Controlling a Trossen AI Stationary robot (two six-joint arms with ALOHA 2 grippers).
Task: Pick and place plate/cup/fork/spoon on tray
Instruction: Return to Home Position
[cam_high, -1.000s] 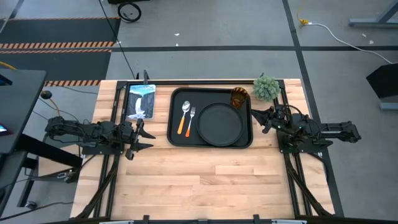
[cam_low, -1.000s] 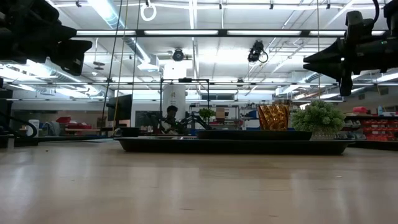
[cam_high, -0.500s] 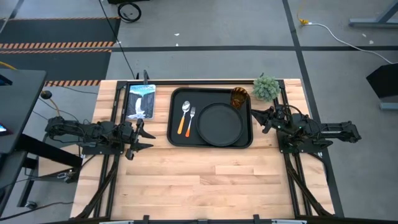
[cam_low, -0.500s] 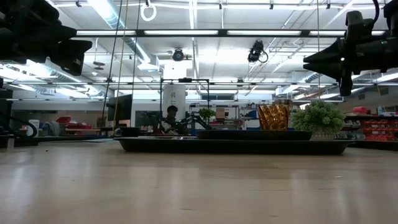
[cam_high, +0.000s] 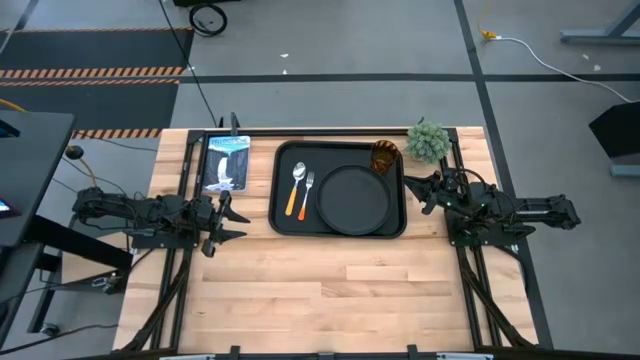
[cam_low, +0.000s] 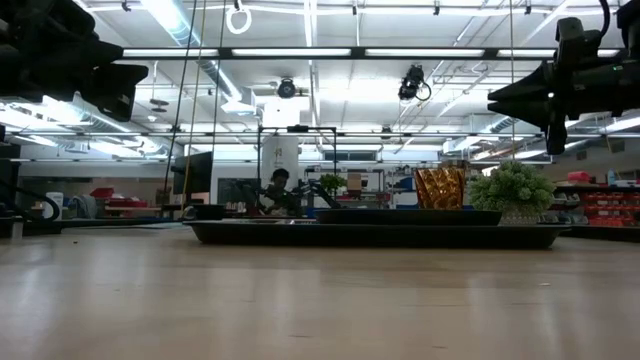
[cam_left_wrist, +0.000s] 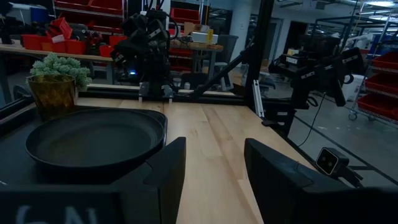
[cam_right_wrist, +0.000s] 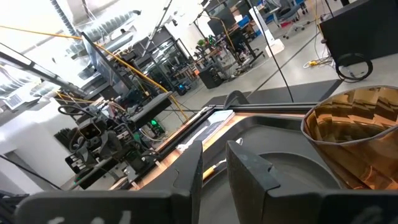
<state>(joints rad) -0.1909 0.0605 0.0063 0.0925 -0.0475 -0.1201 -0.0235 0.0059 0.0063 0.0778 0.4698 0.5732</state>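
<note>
The black rectangular tray (cam_high: 283, 222) lies at the table's far middle. On it rest the round black plate (cam_high: 354, 199), the amber cup (cam_high: 385, 157) at its far right corner, and the spoon (cam_high: 296, 187) and fork (cam_high: 306, 193) side by side at its left. My left gripper (cam_high: 236, 215) is open and empty, left of the tray. My right gripper (cam_high: 416, 193) is open and empty, just right of the tray. The plate (cam_left_wrist: 93, 138) shows in the left wrist view, the cup (cam_right_wrist: 357, 134) in the right wrist view.
A small green potted plant (cam_high: 428, 141) stands at the far right corner, beside the cup. A printed card or booklet (cam_high: 226, 161) lies at the far left. The near half of the wooden table (cam_high: 330, 300) is bare.
</note>
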